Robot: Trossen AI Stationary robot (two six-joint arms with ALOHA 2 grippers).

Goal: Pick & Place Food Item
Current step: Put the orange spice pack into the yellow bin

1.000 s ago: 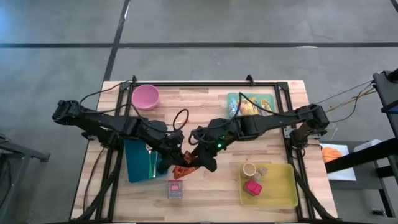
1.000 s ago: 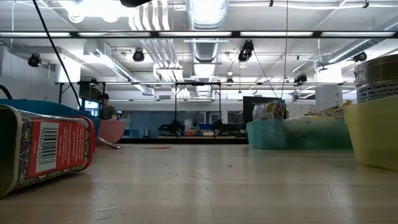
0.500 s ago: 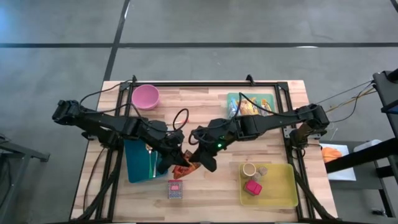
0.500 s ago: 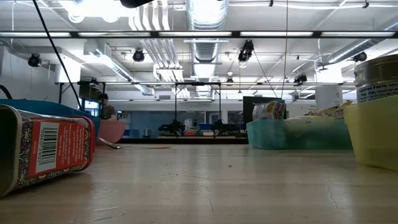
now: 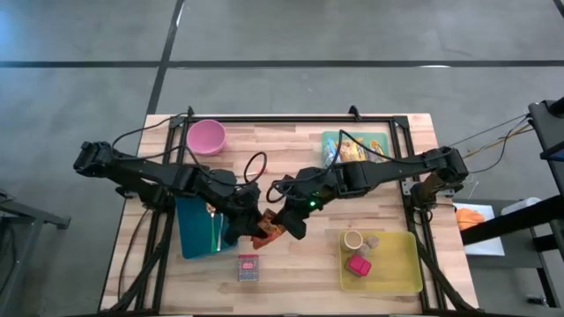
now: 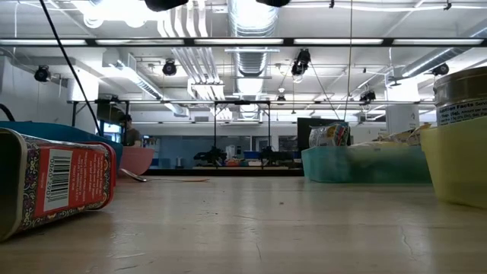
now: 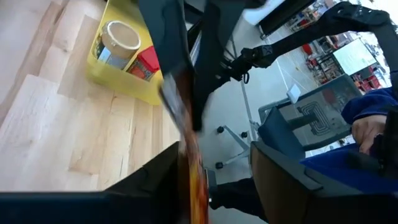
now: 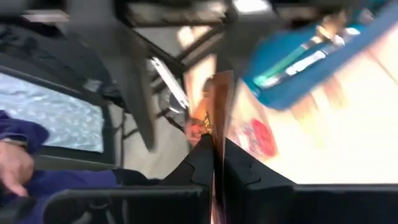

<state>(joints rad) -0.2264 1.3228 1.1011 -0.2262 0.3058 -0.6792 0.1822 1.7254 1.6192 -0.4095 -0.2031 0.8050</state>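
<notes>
- The pink bowl (image 5: 207,137) and blue tray (image 5: 196,231) sit on the table's left, well clear of the handover at the middle.
- The left gripper (image 5: 249,231) reaches in high from the left, its fingers parted around the packet's edge, apparently letting go.
- The orange snack packet (image 5: 267,233) hangs above the table between both grippers.
- The right gripper (image 5: 284,224), stretched across from the right, is clamped on the packet, probably to carry it to the yellow bin (image 5: 397,273).
</notes>
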